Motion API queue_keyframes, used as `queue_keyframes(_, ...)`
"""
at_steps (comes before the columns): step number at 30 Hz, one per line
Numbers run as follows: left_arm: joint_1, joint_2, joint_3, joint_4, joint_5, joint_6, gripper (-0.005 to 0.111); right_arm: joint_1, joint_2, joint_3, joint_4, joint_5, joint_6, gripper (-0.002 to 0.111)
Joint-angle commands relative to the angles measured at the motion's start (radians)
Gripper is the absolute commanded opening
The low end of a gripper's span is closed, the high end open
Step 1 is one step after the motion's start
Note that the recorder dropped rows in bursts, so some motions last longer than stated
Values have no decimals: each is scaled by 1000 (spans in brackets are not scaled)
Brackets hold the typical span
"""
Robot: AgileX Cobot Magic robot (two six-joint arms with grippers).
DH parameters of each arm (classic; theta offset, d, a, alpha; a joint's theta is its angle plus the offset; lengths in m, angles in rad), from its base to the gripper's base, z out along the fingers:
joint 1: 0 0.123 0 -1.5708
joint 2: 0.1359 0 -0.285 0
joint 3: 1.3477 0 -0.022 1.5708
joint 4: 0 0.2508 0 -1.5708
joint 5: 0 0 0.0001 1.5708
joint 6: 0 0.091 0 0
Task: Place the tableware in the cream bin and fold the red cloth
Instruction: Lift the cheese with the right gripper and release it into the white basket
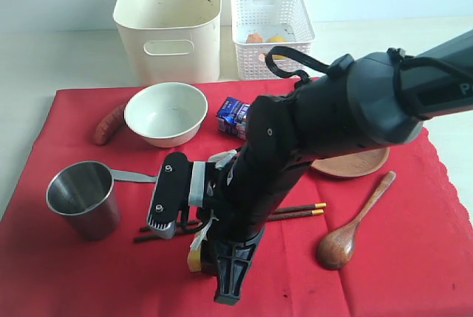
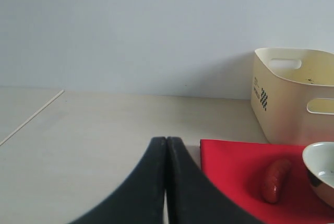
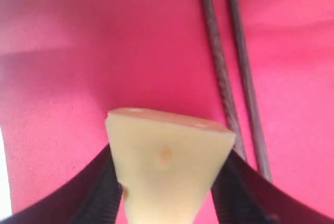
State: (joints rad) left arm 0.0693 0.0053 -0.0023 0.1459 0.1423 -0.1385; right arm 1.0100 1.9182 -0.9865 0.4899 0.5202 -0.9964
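Brushed metal gleaming on the steel cup (image 1: 83, 199), red cloth (image 1: 414, 258) lying matt, wooden spoon (image 1: 351, 225) shining glossy brown, cream bin (image 1: 168, 21) showing smooth plastic, cheese wedge (image 3: 167, 166) looking waxy.

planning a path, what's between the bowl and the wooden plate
A blue milk carton lies between the bowl and the plate, in the exterior view; the arm hides the rest.

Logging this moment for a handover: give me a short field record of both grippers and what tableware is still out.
right gripper: jaws against both sides of the cheese wedge, over the red cloth
left gripper: shut, empty, over bare table
beside cheese: dark chopsticks
tableware on cloth: cream bowl, steel cup, wooden plate, wooden spoon
cream bin: no tableware visible inside
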Motion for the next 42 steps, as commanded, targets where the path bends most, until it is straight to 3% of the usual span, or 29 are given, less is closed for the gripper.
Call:
queue_keyframes(1,1,-5,2,6,-2,4,0,3,-58,2,-5,4,2,13)
queue_keyframes(11,1,-5,2,6,-2,4,0,3,-157,2,-24,-11,2,13)
queue_keyframes(18,1,-5,2,6,-2,4,0,-13,-207,2,-127,-150,87,13)
queue_keyframes(22,1,-5,2,6,-2,4,0,-89,-209,2,-188,-223,103,9)
queue_keyframes(23,1,-5,2,6,-2,4,0,-126,-209,2,-192,-256,103,0)
queue_keyframes(29,1,-5,2,6,-2,4,0,-264,-209,2,-175,-471,108,0)
queue_keyframes(36,1,-5,2,6,-2,4,0,-389,-166,2,-71,-881,110,0)
queue_keyframes(38,1,-5,2,6,-2,4,0,-413,-134,-14,-71,-901,113,0)
queue_keyframes(42,1,-5,2,6,-2,4,0,-461,-47,-145,-71,-746,156,0)
